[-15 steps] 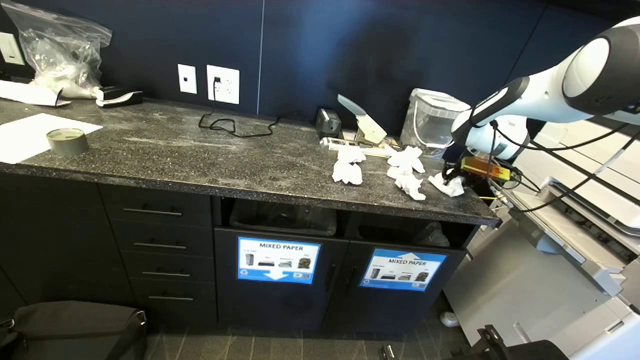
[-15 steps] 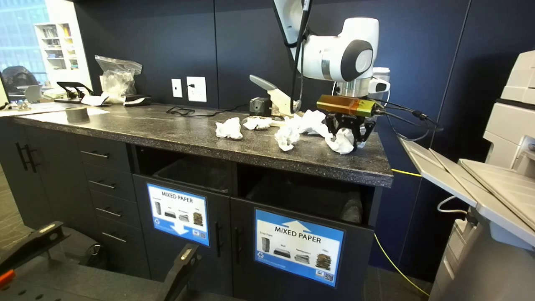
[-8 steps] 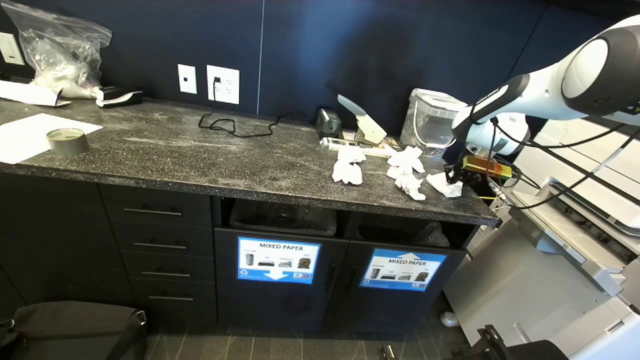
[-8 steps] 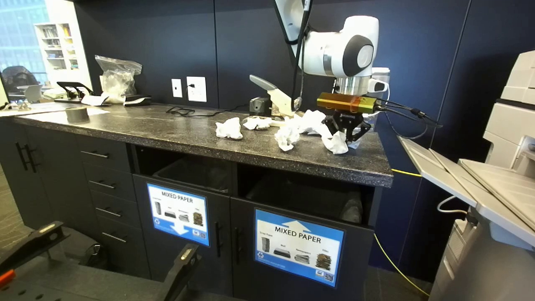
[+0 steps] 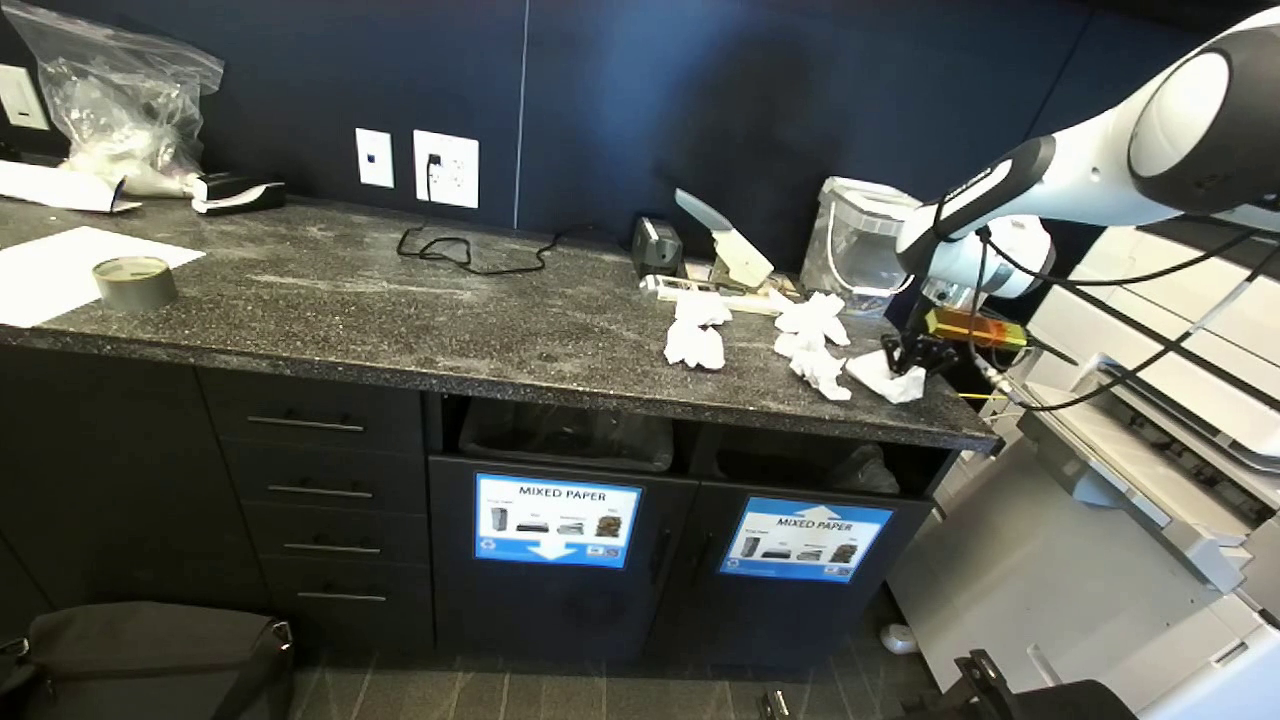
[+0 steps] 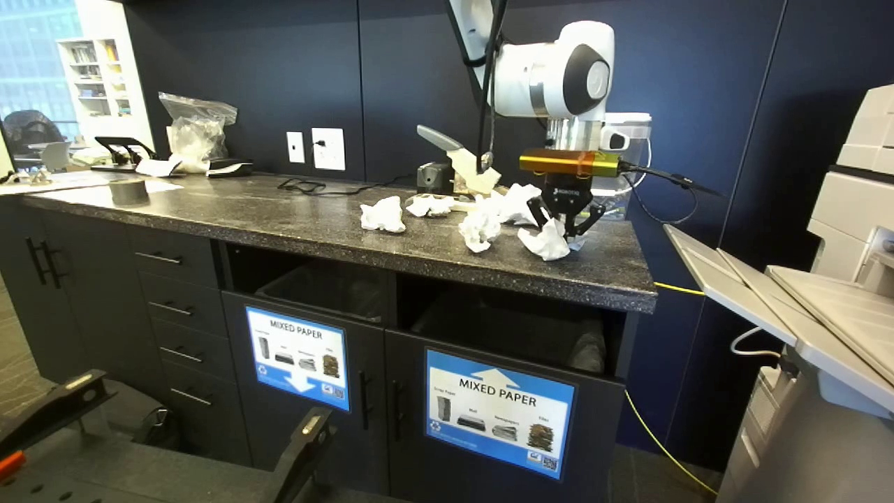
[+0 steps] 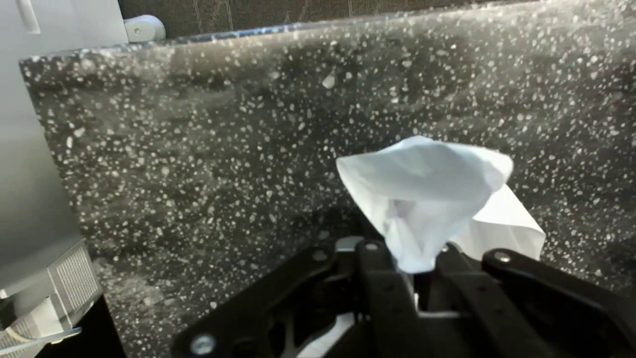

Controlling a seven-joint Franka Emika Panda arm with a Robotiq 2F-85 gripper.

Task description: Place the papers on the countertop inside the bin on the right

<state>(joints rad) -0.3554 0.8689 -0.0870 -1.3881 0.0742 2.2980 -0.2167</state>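
Note:
Several crumpled white papers [image 6: 383, 214] lie on the dark speckled countertop [image 5: 450, 330] near its right end. My gripper [image 6: 569, 232] points down there, and its jaws are shut on the rightmost paper [image 6: 545, 242]. In the wrist view, a fold of that paper [image 7: 422, 184] rises between the fingertips [image 7: 372, 248]. A second white flap shows behind it; I cannot tell whether it belongs to the same piece. The held paper hangs low, and whether it touches the slab is unclear. The right bin [image 6: 597, 433], with a blue-and-white label, is below the countertop's overhang.
A similar bin [image 5: 460, 620] adjoins on the left. Behind the papers are a translucent tub [image 5: 860, 235], a pale device with a raised lever [image 5: 735, 255] and a black box [image 5: 657, 247]. A printer [image 5: 1060, 540] stands past the countertop's right end.
The jaws have drawn together on the rightmost paper. Gripper and paper have since shifted left in an exterior view and slightly toward the front edge. The other papers have stayed put.

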